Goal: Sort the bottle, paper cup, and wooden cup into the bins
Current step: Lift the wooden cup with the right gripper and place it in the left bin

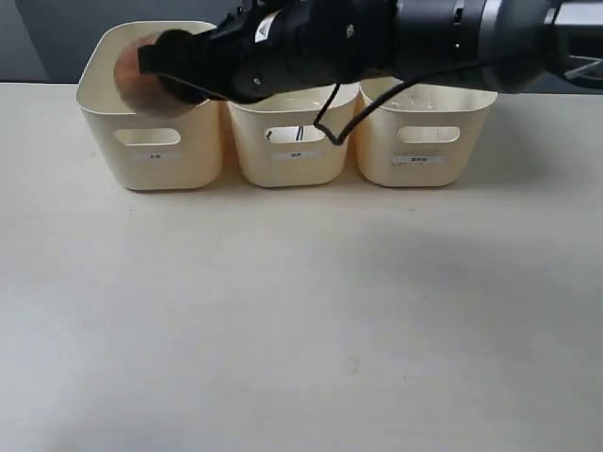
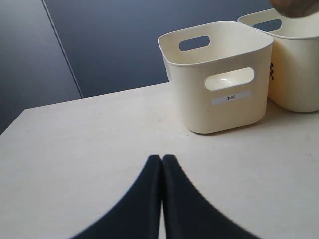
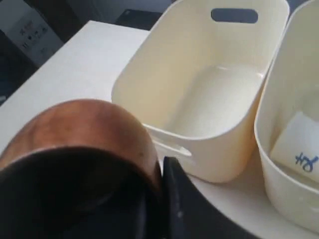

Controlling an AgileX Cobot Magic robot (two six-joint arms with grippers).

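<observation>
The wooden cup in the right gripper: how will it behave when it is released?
The wooden cup looks rigid, so it probably will not crush. Its rounded, glossy side may slip in the right gripper, and it might roll after dropping into the leftmost bin.

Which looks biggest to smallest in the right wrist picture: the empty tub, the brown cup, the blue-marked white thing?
1. Empty bin and wooden cup: look alike in size, but the cup sits closest to the camera, so unranked.
2. White blue-marked item, smallest; partly cut off.

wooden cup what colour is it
Reddish-brown wooden cup, clearest in the right wrist view.
</observation>
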